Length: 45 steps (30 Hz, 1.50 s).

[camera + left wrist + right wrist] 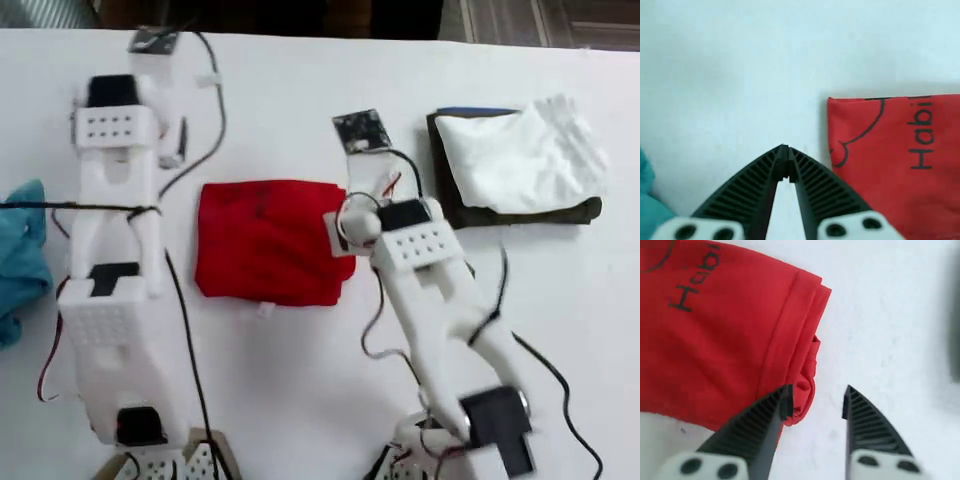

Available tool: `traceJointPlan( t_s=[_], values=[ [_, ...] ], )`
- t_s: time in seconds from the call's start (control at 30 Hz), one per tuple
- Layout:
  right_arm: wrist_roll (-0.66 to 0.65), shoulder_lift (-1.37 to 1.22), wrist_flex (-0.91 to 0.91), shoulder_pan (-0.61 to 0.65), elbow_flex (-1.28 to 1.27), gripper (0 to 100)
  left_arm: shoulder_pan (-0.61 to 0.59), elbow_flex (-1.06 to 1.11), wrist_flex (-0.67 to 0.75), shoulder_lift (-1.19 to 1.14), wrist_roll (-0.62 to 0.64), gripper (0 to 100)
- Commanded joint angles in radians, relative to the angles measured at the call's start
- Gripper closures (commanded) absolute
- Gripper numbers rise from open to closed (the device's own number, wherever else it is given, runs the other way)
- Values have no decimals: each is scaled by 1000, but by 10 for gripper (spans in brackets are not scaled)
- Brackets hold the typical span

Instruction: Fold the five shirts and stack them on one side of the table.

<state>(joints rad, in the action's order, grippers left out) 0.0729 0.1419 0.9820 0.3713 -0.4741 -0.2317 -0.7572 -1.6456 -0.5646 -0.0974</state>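
Right gripper (815, 402): fingers moderately apart and holding nothing, one tip at the folded corner of the red shirt (730, 325), the other over the bare table (890, 315). Left gripper (785, 162): fingers pressed together, empty, over the table beside the shirt's opposite edge. The red shirt lies folded mid-table, with a white shirt (520, 155) stacked on a dark shirt (480, 215) towards the right and a teal shirt (20, 250) crumpled at the left edge.

1. The red shirt (270, 240) lies flat in the middle of the table (300, 400). It is folded into a neat block, with black print on top.
2. The white shirt (520, 155) is at 2 o'clock from the red one. It is folded, a bit puffy, and sits on another shirt.
3. The dark green shirt (520, 213) is folded flat under the white one. Its edges stick out.
4. The blue-green shirt (22, 250) lies in a crumpled heap at 9 o'clock, at the table's edge.
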Motion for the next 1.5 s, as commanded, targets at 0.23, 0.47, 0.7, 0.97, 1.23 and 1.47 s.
traceJointPlan(
  t_s=[0.23, 0.47, 0.7, 0.97, 1.23, 1.47],
  values=[
    [155, -417, 346, 104, 603, 786, -175, -48, -20, 2, -74, 972],
    [157, -674, 458, 99, 842, 786, -213, -51, -18, 3, -77, 972],
    [149, -872, 513, 56, 950, 786, -215, -51, -18, 3, -77, 972],
    [147, -1018, 642, 62, 1109, 786, -215, -53, -18, 6, -77, 972],
    [103, -1141, 776, 58, 1252, 994, -215, -54, -25, 11, -77, 972],
    [-11, -1092, 779, 12, 1258, 977, -227, -54, -28, 12, -77, 972]
  ],
)
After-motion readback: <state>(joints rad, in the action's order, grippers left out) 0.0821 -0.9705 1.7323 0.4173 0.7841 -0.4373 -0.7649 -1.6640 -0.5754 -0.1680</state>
